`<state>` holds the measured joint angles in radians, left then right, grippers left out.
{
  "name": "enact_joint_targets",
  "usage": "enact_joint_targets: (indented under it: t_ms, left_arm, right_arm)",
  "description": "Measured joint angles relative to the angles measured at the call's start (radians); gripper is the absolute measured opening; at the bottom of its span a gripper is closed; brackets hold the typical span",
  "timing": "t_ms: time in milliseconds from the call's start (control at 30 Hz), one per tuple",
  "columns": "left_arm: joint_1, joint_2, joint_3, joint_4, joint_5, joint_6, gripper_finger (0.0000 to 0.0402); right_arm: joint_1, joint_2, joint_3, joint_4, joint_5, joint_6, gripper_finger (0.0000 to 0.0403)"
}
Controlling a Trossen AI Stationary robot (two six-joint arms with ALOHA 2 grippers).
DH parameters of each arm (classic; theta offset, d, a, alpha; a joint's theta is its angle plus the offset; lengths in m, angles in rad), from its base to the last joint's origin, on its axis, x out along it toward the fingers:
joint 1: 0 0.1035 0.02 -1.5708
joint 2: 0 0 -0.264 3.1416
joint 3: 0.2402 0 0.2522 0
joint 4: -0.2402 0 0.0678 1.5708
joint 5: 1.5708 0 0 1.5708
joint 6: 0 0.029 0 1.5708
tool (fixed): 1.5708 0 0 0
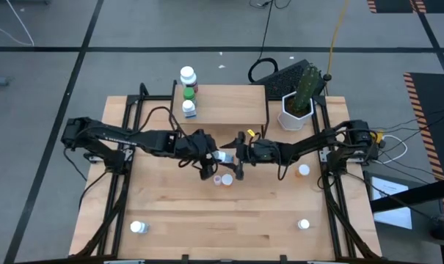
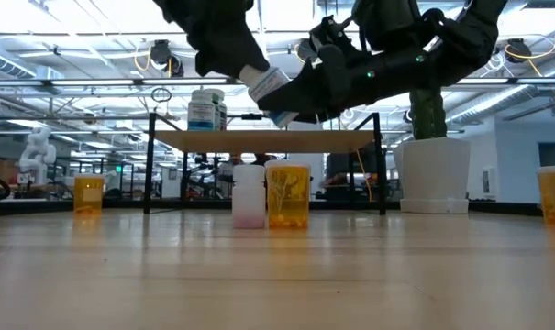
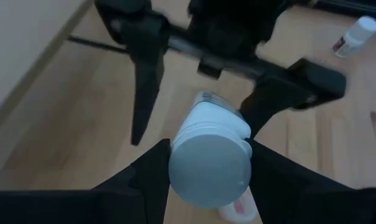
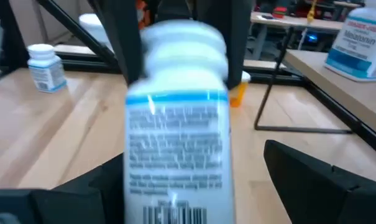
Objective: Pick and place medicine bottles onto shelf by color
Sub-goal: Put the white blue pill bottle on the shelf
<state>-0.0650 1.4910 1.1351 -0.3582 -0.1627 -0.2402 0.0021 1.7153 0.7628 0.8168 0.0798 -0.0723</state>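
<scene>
Light-wood tabletop fills the middle of a grey-floored room, with the shelf standing at its far edge on thin black legs and a white hexagonal pot with a cactus just to the right of it. Above the table's centre the two arms meet. The left gripper is clamped on the cap end of a white bottle with a blue-banded label; its fingers press both sides of the cap in the left wrist view, and the bottle hangs tilted in the air, clear of the wood. The right gripper faces it from the other side with its fingers spread apart around the bottle's base end, not pressing it in the left wrist view. Below them on the table stand a white bottle and an orange bottle, just beside each other. Three more bottles stand on the left part of the shelf: a white one, a green one and one with a blue label. Another orange bottle stands near the right edge, and two white-capped ones sit near the front corners.
</scene>
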Motion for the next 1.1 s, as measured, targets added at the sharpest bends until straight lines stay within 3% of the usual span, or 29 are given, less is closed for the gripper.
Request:
enact_joint_targets:
  t_ms: [100, 233, 400, 533, 800, 933, 1100]
  left_arm:
    - [0.0, 0.002, 0.0, -0.005, 0.001, -0.001, 0.0189]
    - [0.001, 0.002, -0.001, -0.01, -0.001, -0.001, 0.0205]
    - [-0.004, 0.002, -0.001, -0.008, 0.011, 0.038, 0.0219]
    - [-0.01, 0.0, 0.0, 0.006, 0.021, 0.134, 0.0227]
    - [-0.058, 0.001, -0.027, 0.132, -0.017, 0.191, 0.027]
    - [-0.062, 0.001, -0.088, 0.327, -0.047, 0.237, 0.0299]
    - [-0.061, 0.003, -0.226, 0.69, 0.037, 0.338, 0.0313]
  right_arm:
    - [0.0, -0.001, 0.0, -0.01, -0.002, 0.019, 0.0283]
    - [0.0, -0.002, 0.0, -0.036, -0.015, 0.064, 0.0226]
    - [-0.003, -0.002, -0.001, 0.002, -0.131, 0.132, 0.0145]
    - [-0.015, 0.0, -0.024, 0.093, -0.279, 0.231, 0.0142]
    - [-0.015, -0.004, -0.171, 0.478, -0.334, 0.169, 0.0162]
    - [-0.008, -0.003, -0.199, 0.561, -0.348, 0.117, 0.0161]
    - [0.002, -0.005, -0.199, 0.571, -0.35, 0.085, 0.016]
